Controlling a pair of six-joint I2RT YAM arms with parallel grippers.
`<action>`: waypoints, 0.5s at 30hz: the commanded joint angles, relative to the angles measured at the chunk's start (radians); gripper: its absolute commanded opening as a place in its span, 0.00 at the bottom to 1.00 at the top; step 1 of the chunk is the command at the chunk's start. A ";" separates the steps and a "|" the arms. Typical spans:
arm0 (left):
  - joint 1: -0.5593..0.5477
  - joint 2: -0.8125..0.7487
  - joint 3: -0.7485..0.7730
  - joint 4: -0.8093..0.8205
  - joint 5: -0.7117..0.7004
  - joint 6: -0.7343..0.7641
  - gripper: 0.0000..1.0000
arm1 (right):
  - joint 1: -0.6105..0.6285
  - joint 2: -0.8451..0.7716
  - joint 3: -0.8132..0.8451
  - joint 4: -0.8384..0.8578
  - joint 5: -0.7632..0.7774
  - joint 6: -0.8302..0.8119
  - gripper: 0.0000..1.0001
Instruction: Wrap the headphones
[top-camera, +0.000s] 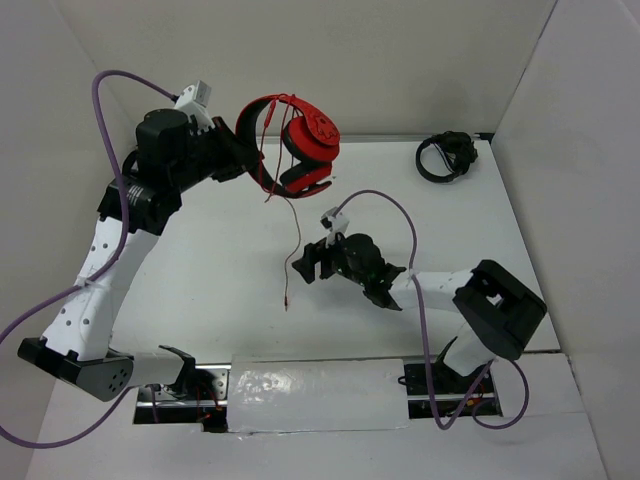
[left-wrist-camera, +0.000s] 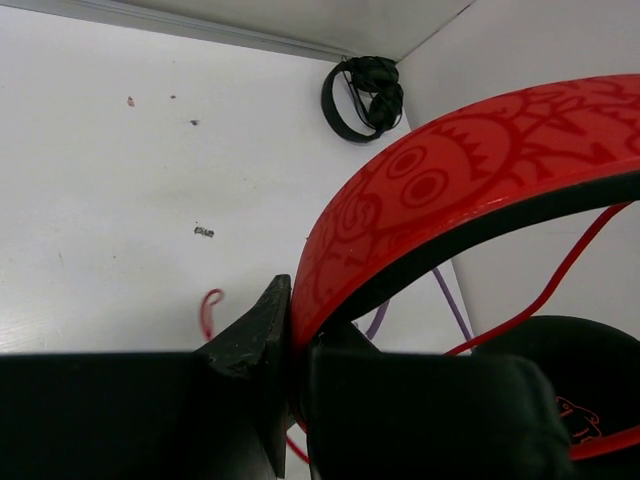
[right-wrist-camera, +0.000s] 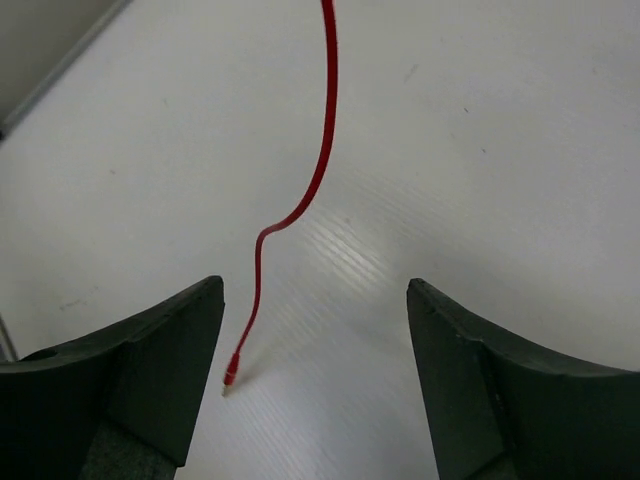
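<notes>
The red headphones (top-camera: 305, 140) hang in the air at the back left, held by their headband (left-wrist-camera: 430, 200). My left gripper (top-camera: 245, 152) (left-wrist-camera: 295, 325) is shut on that band, one finger on each side. The thin red cable (top-camera: 293, 225) (right-wrist-camera: 322, 150) dangles from the earcups down to the table, and its plug (right-wrist-camera: 231, 375) rests on the surface. My right gripper (top-camera: 305, 262) (right-wrist-camera: 315, 295) stands open low over the table. The plug lies beyond and below its fingertips, and nothing is gripped.
All-black headphones (top-camera: 445, 156) (left-wrist-camera: 362, 98) lie at the back right near the wall. White walls close in the table on three sides. A purple hose (top-camera: 400, 215) arcs over the right arm.
</notes>
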 joint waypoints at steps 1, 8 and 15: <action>0.006 -0.036 0.084 0.096 0.050 -0.028 0.00 | 0.000 0.047 0.063 0.242 -0.064 0.098 0.79; 0.010 -0.008 0.140 0.092 0.078 -0.065 0.00 | 0.025 0.212 0.149 0.343 -0.184 0.157 0.79; 0.013 0.015 0.153 0.081 0.079 -0.063 0.00 | 0.086 0.341 0.236 0.335 -0.216 0.183 0.75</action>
